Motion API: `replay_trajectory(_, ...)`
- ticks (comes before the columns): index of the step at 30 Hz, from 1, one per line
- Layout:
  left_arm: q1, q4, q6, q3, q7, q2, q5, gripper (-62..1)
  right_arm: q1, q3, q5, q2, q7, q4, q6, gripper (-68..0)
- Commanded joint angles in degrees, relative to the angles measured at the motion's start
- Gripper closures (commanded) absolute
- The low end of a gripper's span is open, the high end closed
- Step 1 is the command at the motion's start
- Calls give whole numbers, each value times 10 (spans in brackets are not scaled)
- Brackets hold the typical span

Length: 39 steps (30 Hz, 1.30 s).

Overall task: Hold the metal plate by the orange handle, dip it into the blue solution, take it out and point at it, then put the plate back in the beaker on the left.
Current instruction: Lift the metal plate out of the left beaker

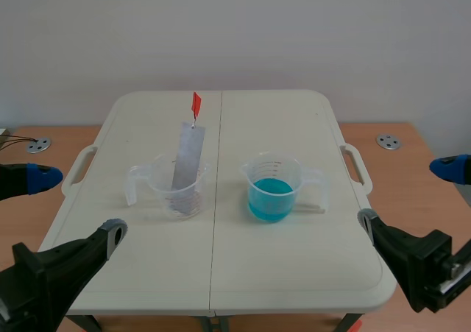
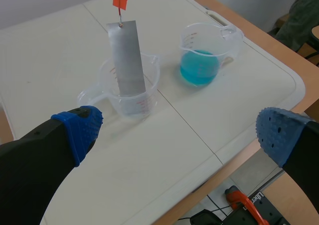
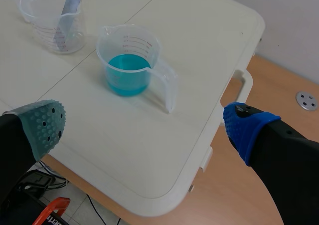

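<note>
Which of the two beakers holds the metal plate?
The left beaker, clear, with the metal plate standing in it; the right beaker holds only blue solution.

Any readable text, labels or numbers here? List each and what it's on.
"Liber", maybe cut off: white letters on the black device below the table edge.
Red scale marks on the left beaker holding the metal plate: too small to read.
Red scale marks on the blue-solution beaker: too small to read.
Lettering on the orange tool: blurred.
</note>
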Motion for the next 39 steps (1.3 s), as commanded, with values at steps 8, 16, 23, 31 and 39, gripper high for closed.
replay_trajectory(8,-2,9,-1,2,-10,3,-3,-623,15,1,-1,6,8,6,0,-663)
replay_trajectory(16,-2,9,-1,2,-9,3,-4,-623,30,1,-1,6,7,6,8,-663)
replay_trajectory(23,-2,9,-1,2,-10,3,-2,-16,62,-15,-1,6,6,3,10,-663)
replay_trajectory(31,-2,9,1,2,-2,2,-2,-16,118,-68,0,6,7,-10,10,-663)
replay_trajectory(39,68,9,63,1,17,-21,39,-17,181,-117,0,5,6,-33,9,-663)
